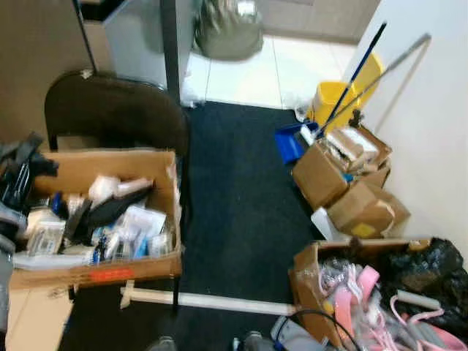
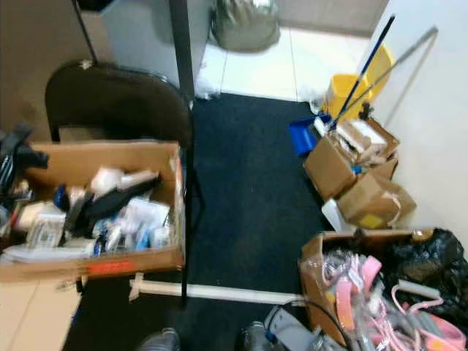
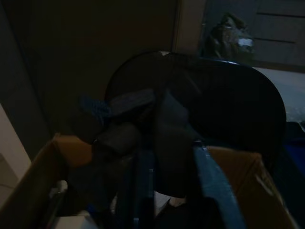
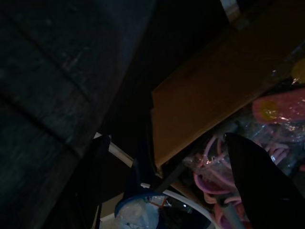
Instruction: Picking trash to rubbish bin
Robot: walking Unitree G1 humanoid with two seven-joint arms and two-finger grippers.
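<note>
The left gripper (image 1: 18, 172) hung beside the cluttered cardboard box (image 1: 95, 212) on the black chair (image 1: 117, 110); its finger state was unreadable. The right gripper (image 4: 162, 157) stood spread, empty, over the pink-cable box (image 1: 351, 292), probably seeking trash. No bin was identifiable.

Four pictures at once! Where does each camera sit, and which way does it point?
Left eye view: on the head, looking down at a chair, a box and dark carpet.
Right eye view: beside it, same scene.
Left wrist view: on the left arm, along its fingers, over the same box toward the chair.
Right wrist view: on the right arm, past a dark finger, at pink hangers also seen from the head.
</note>
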